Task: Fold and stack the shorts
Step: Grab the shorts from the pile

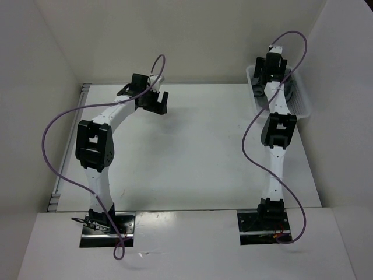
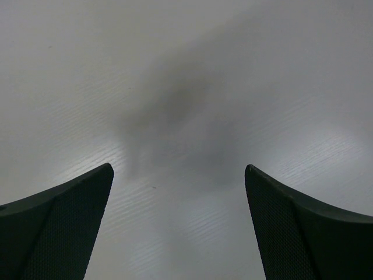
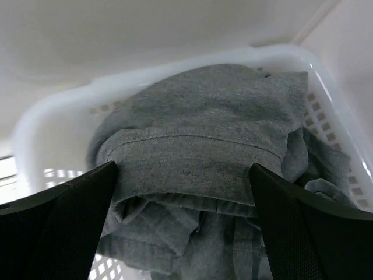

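White table [image 1: 198, 151], plain white walls [image 1: 192, 35] on three sides. A metal rail [image 1: 69, 146] runs along the table edge farthest from the basket [image 1: 305, 100]. Two black base plates [image 1: 108, 228] sit at the near edge, one well left of the basket and one just in front of it. A purple cable [image 1: 51, 153] loops off each arm.

Left gripper [image 1: 154, 104] is well left of the basket, over bare tabletop. Its jaws are spread wide with nothing between them, just a soft shadow on the surface below.

The white mesh basket sits in the table's far right corner, against the right wall. The right arm reaches straight into it and covers most of it from above. Right gripper [image 3: 183, 166] hangs just above the basket's contents, jaws wide apart and gripping nothing.

Grey shorts [image 3: 204, 134] lie bunched inside the basket, a stitched band across the top and crumpled folds underneath. They lie low in the basket, well below the rim.
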Robot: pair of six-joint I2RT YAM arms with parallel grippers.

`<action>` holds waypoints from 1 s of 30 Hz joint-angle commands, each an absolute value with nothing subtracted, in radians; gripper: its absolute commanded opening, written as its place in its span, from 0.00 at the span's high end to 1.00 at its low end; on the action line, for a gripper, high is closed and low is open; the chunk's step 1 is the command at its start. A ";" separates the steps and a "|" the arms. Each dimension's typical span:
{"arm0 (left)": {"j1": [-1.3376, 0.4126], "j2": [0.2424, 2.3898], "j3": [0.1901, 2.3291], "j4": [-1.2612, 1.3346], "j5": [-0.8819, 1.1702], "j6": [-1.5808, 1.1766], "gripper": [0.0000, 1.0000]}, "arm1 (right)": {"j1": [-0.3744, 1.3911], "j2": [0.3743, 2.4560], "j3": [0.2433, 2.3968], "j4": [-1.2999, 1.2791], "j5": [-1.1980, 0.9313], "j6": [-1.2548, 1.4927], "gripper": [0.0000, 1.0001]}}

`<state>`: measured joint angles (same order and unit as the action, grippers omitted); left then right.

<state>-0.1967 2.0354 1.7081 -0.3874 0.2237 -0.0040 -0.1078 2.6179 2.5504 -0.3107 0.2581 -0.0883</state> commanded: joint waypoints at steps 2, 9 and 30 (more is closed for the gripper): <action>-0.222 2.020 1.657 -0.377 0.173 0.000 0.00 | -0.103 2.666 2.655 -0.305 0.351 -0.057 0.02; -0.222 2.010 1.626 -0.368 0.124 0.000 0.00 | -0.103 2.709 2.608 -0.356 0.356 -0.066 0.09; -0.222 1.678 1.505 -0.304 0.009 0.000 0.00 | -0.061 2.095 2.586 -0.439 0.144 -0.141 1.00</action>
<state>-0.2241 1.7893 1.5383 -0.3538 0.0544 -0.0036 -0.0986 2.3989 2.5172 -0.5117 0.1528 -0.1318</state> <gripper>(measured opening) 1.001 0.043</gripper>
